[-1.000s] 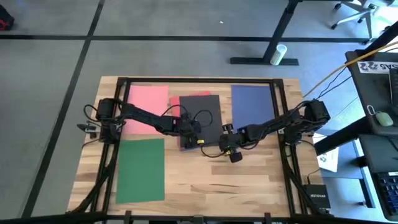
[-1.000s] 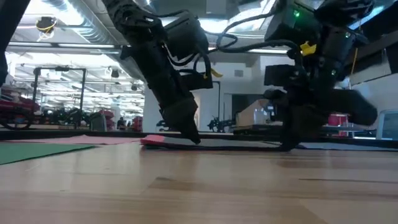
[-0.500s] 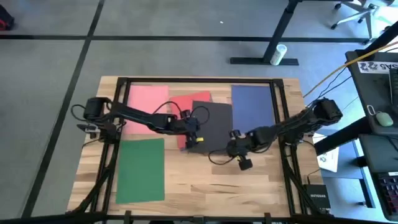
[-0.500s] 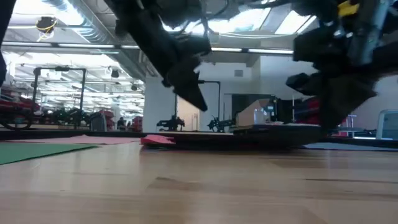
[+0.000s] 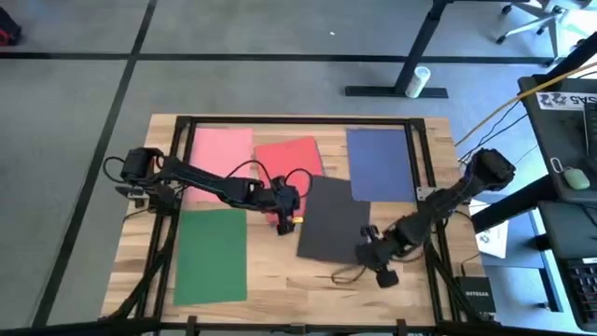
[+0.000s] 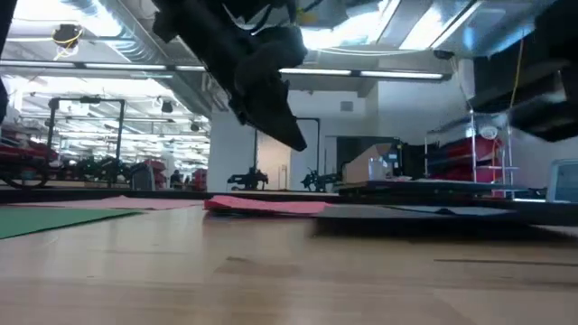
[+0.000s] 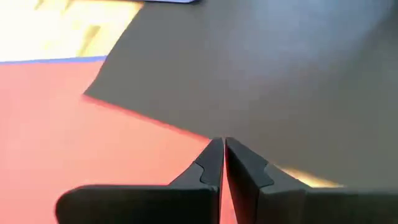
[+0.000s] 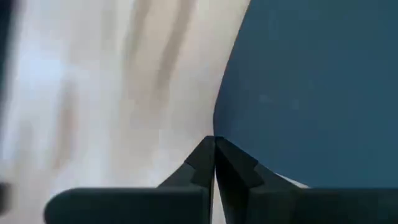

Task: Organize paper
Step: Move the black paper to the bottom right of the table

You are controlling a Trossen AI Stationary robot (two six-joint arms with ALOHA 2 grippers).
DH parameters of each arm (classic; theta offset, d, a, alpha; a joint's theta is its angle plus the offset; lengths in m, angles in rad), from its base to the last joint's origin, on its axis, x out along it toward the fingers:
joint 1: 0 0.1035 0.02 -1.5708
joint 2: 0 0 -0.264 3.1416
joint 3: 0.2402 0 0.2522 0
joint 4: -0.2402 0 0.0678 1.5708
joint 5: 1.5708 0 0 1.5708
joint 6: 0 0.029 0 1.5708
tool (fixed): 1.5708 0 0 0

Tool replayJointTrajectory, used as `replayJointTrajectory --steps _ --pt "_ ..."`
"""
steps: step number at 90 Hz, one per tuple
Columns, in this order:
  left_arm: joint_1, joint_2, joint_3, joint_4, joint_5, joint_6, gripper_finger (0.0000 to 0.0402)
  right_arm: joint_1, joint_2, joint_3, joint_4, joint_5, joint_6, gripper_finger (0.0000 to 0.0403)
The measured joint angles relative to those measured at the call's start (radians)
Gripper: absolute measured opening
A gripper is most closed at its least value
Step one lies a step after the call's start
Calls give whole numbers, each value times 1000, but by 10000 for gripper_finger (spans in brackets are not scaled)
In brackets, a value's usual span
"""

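While your right pincer point(image 5: 371, 257) clamps the black sheet point(image 5: 331, 219), red sheet point(image 5: 291, 161) lies uncovered.
Left pincer point(image 5: 283, 222), pinched empty, hovers at red's edge, ready to steady.

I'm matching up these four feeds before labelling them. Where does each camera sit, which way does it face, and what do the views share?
High view: overhead, straight down on the table; both arms show.
Low view: table-top height, level across into the room; left arm hangs in from above.
Left wrist view: past the shut left gripper onto the red sheet and black sheet.
Right wrist view: past the shut right gripper at the black sheet's corner.
Shared: the red and black sheets appear in the high, low and left wrist views.
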Motion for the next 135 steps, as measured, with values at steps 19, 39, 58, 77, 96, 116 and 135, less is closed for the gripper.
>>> replayJointTrajectory --steps 19,39,58,77,96,116,135 --pt "-59 0 0 8 -2 -81 0 186 0 0 110 -10 267 0" --pt "-120 0 0 10 -14 -161 0 340 0 0 122 -3 494 0" --pt "-178 0 0 59 -35 -217 0 444 0 0 67 -29 643 0" --pt "-222 5 0 88 -55 -278 0 512 0 0 -43 -81 713 0" --pt "-242 24 0 87 -57 -321 0 520 0 0 -46 -87 686 0" --pt "-242 36 0 85 -56 -335 0 519 0 0 -75 -133 630 0" --pt "-243 36 0 85 -56 -335 0 518 0 0 -23 -131 662 20"
